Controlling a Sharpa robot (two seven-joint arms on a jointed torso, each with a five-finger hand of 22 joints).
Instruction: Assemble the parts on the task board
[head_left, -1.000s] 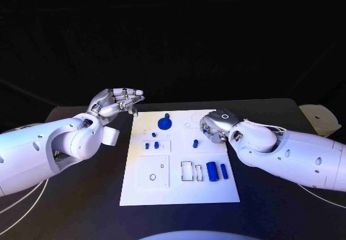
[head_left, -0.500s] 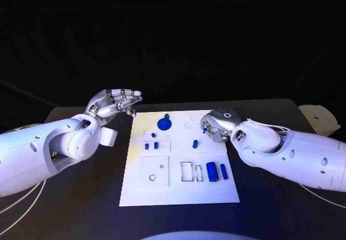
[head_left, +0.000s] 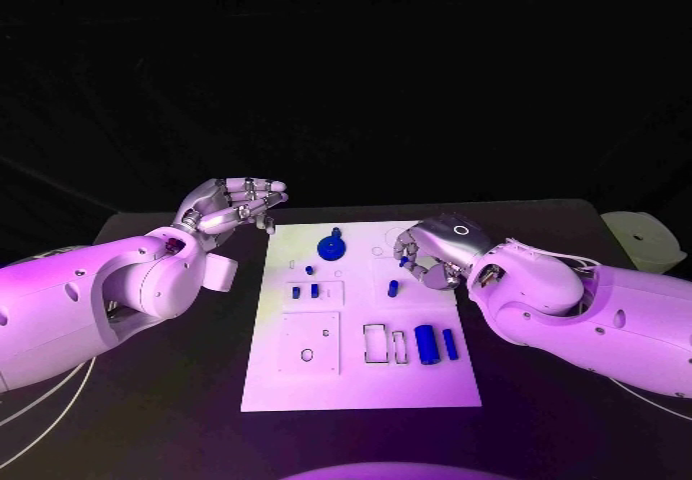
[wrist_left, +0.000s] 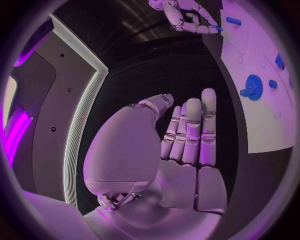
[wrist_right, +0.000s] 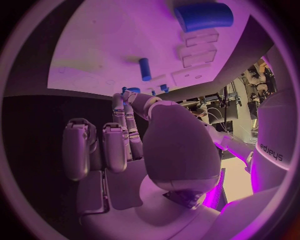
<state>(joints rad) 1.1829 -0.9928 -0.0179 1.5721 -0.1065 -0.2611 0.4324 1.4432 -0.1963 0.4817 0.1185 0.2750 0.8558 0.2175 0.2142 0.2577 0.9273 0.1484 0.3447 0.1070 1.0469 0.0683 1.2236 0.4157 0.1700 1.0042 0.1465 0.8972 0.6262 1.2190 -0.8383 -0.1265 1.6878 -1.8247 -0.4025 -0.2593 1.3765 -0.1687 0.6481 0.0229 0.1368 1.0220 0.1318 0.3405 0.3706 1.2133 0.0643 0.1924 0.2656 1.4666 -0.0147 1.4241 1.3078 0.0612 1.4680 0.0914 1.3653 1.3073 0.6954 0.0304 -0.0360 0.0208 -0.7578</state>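
The white task board lies mid-table. On it are a blue gear, small blue pegs, a peg and a thick blue cylinder beside a thinner one. My right hand hovers over the board's far right edge and pinches a small blue part at its fingertips. The left wrist view shows that hand and the gear. My left hand is raised off the board's far left corner, fingers straight and holding nothing. The cylinder shows in the right wrist view.
A pale round object sits at the table's far right edge. White cables trail at the lower left. Rectangular recesses lie open beside the thick cylinder, and a square panel sits near the board's left side.
My right hand has shifted slightly to the right and turned a little, still over the board's far right edge. The left hand has stayed put.
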